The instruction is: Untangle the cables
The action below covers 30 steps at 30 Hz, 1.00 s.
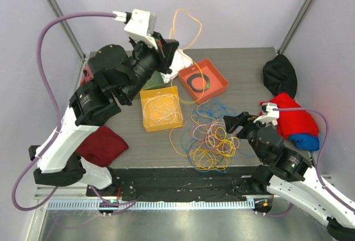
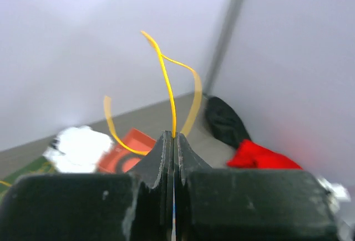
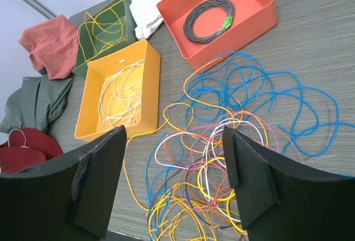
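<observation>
Nearest us from above, the two arm bases are sitting at the near edge of the worktop (image 1: 244,75). The left fingers (image 1: 168,48) are hanging high over the far middle area. They are pressed together on a yellow cable (image 1: 186,22), which is looping upward against the back wall. The right fingers (image 1: 233,120) are standing wide apart, gripping nothing, well above the right edge of the cables (image 1: 211,144). These are lying on the near middle of the worktop in a loose tangle of blue, yellow, pink and white loops. A yellow tray (image 1: 142,108) carrying pale wires is sitting just left of the tangle. An orange tray (image 1: 213,93) with a black coil (image 1: 197,81) is lying beyond it. A red cloth (image 1: 294,120) is bunching up at the right.

From the left wrist, we are seeing the fingers shut flat against each other. The yellow cable is pinched at their tips and is curling up before the pale wall.

From the right wrist, the two dark pads are framing the tangle from above, well apart and touching no wire. Behind the yellow tray, a green tray (image 3: 128,14) is holding yellow wire.
</observation>
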Available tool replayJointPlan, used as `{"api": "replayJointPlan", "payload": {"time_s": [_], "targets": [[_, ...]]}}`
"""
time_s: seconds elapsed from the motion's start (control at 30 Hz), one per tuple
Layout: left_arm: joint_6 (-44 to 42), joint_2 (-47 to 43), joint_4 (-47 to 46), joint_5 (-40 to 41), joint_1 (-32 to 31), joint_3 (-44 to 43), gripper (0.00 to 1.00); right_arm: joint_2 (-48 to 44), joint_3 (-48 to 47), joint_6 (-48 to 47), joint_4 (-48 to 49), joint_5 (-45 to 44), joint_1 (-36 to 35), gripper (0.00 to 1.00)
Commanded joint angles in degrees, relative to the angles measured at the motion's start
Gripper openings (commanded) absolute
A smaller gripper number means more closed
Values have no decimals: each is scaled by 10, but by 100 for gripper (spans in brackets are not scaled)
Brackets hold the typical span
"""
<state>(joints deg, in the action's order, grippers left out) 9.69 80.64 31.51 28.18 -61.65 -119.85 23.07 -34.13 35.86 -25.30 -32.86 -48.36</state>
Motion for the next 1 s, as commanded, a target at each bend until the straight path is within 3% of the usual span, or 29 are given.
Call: {"api": "replayJointPlan", "payload": {"time_s": [0.0, 0.07, 0.17, 0.37, 0.67, 0.97], "targets": [[-21, 43, 57, 43, 84, -47, 0, -14, -18, -11, 7, -7, -2, 78], [51, 54, 86, -22, 178, -45, 0, -16, -19, -12, 2, -11, -1, 78], [95, 51, 73, -77, 269, 4, 0, -26, -22, -16, -10, -16, -2, 78], [135, 82, 48, -119, 382, 12, 0, -40, -27, -31, -20, -32, -2, 78], [152, 159, 2, -149, 456, 26, 0, -20, -33, -49, -17, -47, -2, 79], [168, 209, -117, -142, 494, 135, 0, 0, -30, -59, -12, -57, -1, 79]]}}
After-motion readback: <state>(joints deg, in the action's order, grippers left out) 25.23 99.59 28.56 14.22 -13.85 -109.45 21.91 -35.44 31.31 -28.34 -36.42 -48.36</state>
